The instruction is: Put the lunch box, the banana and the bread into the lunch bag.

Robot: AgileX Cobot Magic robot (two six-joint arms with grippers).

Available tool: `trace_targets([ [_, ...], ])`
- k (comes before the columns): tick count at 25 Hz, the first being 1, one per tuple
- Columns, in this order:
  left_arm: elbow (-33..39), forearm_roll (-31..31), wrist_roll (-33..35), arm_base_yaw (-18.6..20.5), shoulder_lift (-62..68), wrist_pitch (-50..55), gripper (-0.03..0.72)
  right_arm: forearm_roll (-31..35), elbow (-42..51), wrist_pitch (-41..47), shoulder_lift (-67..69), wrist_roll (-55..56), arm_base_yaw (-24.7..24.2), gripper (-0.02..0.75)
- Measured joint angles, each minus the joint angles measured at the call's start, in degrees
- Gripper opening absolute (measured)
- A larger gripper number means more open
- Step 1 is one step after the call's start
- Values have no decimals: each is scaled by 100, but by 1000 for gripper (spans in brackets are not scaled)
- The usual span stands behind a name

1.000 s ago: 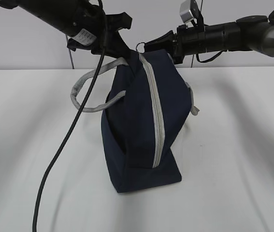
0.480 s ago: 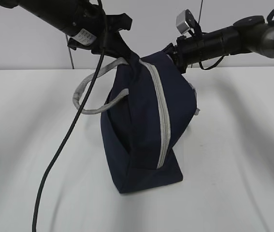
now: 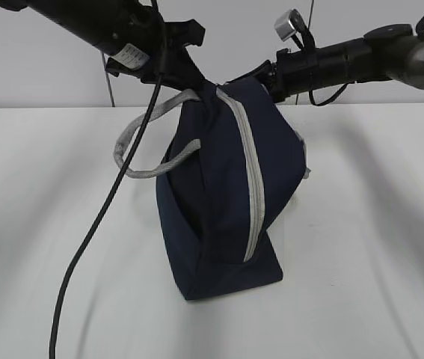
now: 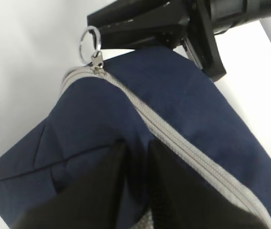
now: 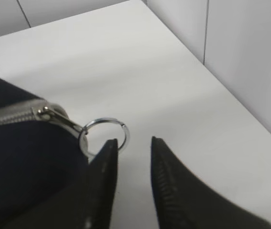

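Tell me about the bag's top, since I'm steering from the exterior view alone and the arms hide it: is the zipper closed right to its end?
Observer: Yes. The left wrist view shows the zipper on the lunch bag shut all the way up to its slider, and the ring pull hangs off that.
Operator: Does the right pincer have the ring?
Observer: No. The right pincer is open. The ring lies by one fingertip, not between the two.
Operator: And the left?
Observer: The left pincer is letting go of a fold of the navy fabric beside the zipper.
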Motion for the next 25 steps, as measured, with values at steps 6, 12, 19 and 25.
trace_targets([
  [6, -5, 192, 0, 93, 0, 140, 546, -78, -542, -51, 0, 931, -26, 458],
  [12, -5, 290, 0, 466, -295, 238, 578, -137, -1164, -51, 0, 3346, -158, 502],
  [19, -5, 494, -77, 740, -698, 610, 553, -1323, -1344, -29, -242, 6316, -435, 465],
  [25, -5, 1250, -852, 756, -765, 1222, 536, -3354, -1332, 55, -880, 8201, -282, 454],
])
